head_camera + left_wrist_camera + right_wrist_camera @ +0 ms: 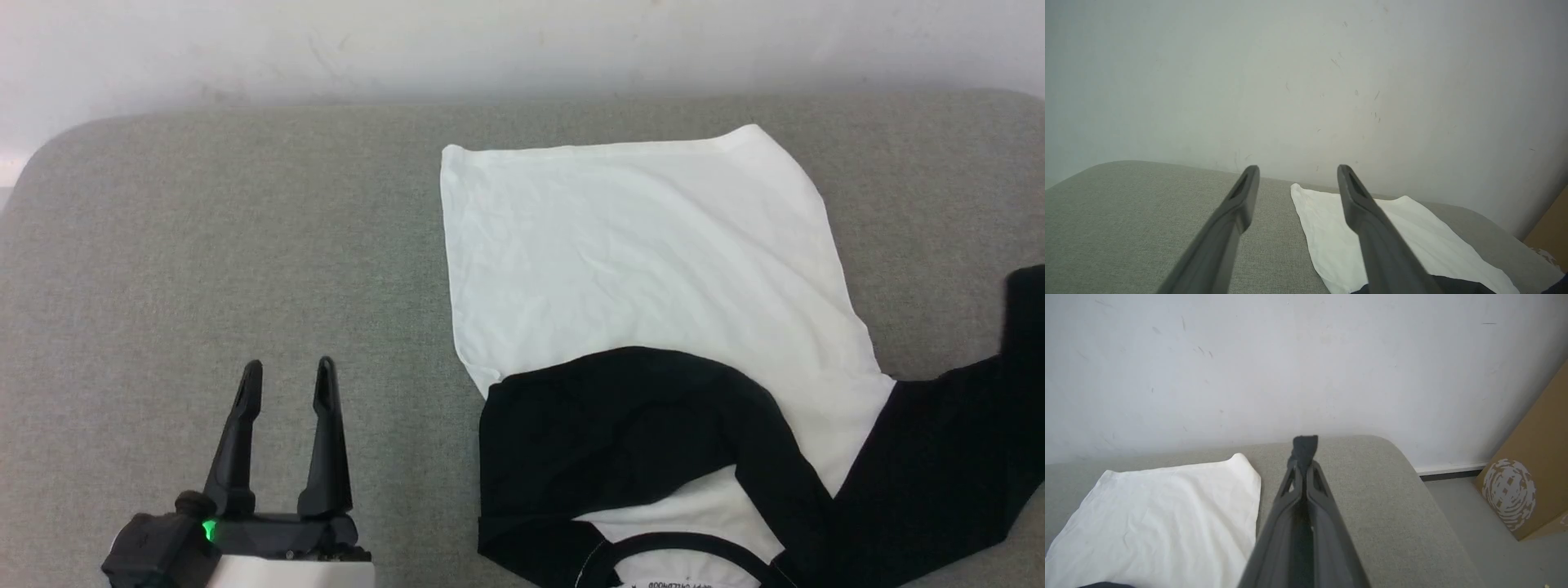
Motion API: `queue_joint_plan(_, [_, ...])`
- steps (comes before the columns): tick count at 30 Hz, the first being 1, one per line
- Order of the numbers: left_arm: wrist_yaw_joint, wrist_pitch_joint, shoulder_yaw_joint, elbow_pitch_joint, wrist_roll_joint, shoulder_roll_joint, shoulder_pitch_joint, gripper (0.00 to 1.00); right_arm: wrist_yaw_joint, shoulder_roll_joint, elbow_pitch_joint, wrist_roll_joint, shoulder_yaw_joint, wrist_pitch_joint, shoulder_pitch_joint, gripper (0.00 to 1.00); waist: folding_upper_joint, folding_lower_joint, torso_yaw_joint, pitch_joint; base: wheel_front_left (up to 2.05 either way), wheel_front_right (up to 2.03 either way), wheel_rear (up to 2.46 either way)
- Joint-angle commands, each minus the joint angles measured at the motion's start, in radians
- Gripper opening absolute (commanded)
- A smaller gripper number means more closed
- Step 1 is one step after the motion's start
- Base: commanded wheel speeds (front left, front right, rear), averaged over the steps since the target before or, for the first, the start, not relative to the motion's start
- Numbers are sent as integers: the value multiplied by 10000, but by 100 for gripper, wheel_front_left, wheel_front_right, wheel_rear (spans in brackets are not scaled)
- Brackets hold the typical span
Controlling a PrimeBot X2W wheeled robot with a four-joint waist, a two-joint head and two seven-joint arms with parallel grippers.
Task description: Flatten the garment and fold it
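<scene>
The garment (pixel 645 253) lies on the grey cushion, white body toward the wall and black neck trim (pixel 678 543) at the near edge. One black sleeve (pixel 604 425) is folded across the white body. The other black sleeve (pixel 939 457) stretches off to the right and rises at the frame's edge. My left gripper (pixel 288 371) stands open and holds nothing, left of the garment and apart from it; its wrist view shows the fingers spread (pixel 1296 173) before the white hem (pixel 1331 241). My right gripper (pixel 1303 467) is shut, with a bit of black sleeve cloth (pixel 1304 446) sticking out past its tips, right of the white body (pixel 1159 514).
The grey cushion (pixel 204 245) has bare fabric left of the garment and rounded far corners. A white wall (pixel 490 41) rises straight behind it. To the right the cushion ends, with grey floor (pixel 1494 547) and a cardboard box (pixel 1531 473) beyond.
</scene>
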Motion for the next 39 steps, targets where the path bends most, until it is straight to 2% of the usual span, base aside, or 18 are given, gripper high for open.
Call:
queue_joint_plan(1, [19, 69, 55, -81, -28, 82, 80, 100, -9, 253, -459, 51, 327, 136, 147, 0, 0, 1, 11, -42, 0, 0, 0])
queue_joint_plan(8, [39, 153, -13, -224, -27, 138, 82, 100, -9, 1076, -1909, -107, 2400, 740, 24, 0, 0, 1, 177, 83, 0, 0, 0])
queue_joint_plan(14, [22, 134, -221, -153, -45, 87, -119, 100, -9, 1333, -1787, -305, 4592, 555, -617, 0, 0, 1, 563, 416, 0, 0, 0])
queue_joint_plan(22, [62, 27, -412, 33, -94, -17, -391, 100, -9, 1695, -559, -368, 7487, 14, -1347, 0, 0, 1, 1248, 830, 0, 0, 0])
queue_joint_plan(27, [77, -47, -492, 117, -127, -74, -492, 100, -9, 1772, 494, -450, 8934, -197, -1581, 0, 0, 1, 1537, 1034, 0, 0, 0])
queue_joint_plan(35, [73, -121, -615, 293, -156, -148, -671, 100, -9, 1674, 2488, -705, 10215, -697, -1721, 0, 0, 1, 1788, 1176, 0, 0, 0])
queue_joint_plan(39, [74, -136, -622, 347, -157, -163, -692, 100, -9, 1718, 3115, -702, 10506, -868, -1742, 0, 0, 1, 1821, 1143, 0, 0, 0])
